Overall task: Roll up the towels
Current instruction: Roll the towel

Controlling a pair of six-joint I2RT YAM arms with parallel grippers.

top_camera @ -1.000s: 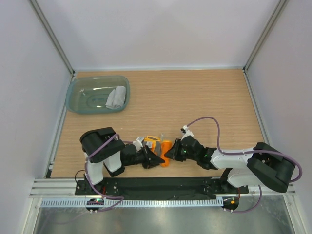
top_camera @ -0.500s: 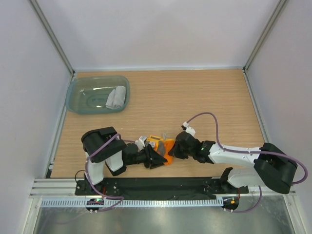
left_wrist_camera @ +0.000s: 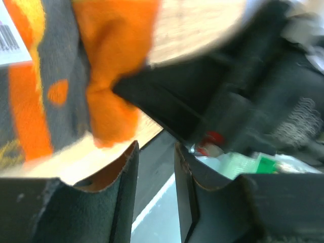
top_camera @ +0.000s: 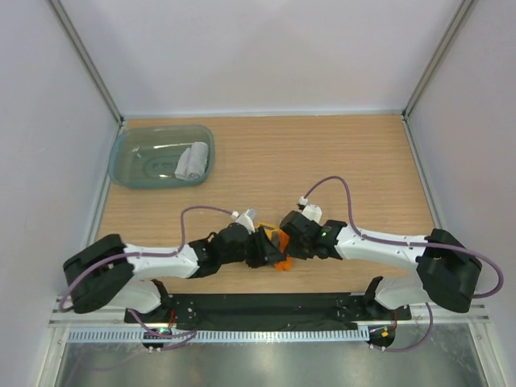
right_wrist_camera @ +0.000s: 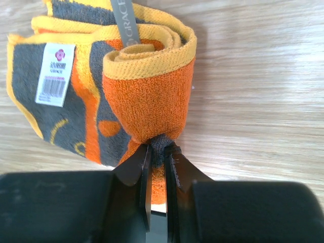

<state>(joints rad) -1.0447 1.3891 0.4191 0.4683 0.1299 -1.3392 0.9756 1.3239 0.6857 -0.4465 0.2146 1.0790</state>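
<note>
The orange towel [right_wrist_camera: 147, 101] lies partly rolled near the table's front edge, its spiral end and yellow hem showing. Its grey patterned face carries a white label [right_wrist_camera: 53, 75]. My right gripper [right_wrist_camera: 158, 149] is shut on a bunched fold at the towel's near end. In the top view the orange towel [top_camera: 281, 262] sits between both grippers, mostly covered by them. My left gripper [left_wrist_camera: 156, 149] stands open just beside the orange towel [left_wrist_camera: 109, 76], with nothing between its fingers. The light grey towel [top_camera: 192, 161] lies rolled in the tub.
The teal plastic tub [top_camera: 133, 157] stands at the far left of the wooden table [top_camera: 339, 161]. The black base rail [top_camera: 258, 305] runs in front of the towel at the front edge. White walls close in the sides and back.
My left gripper has opened and let go of the orange towel, and its arm has lifted it a little. The right gripper has moved a little to the right with the towel.
</note>
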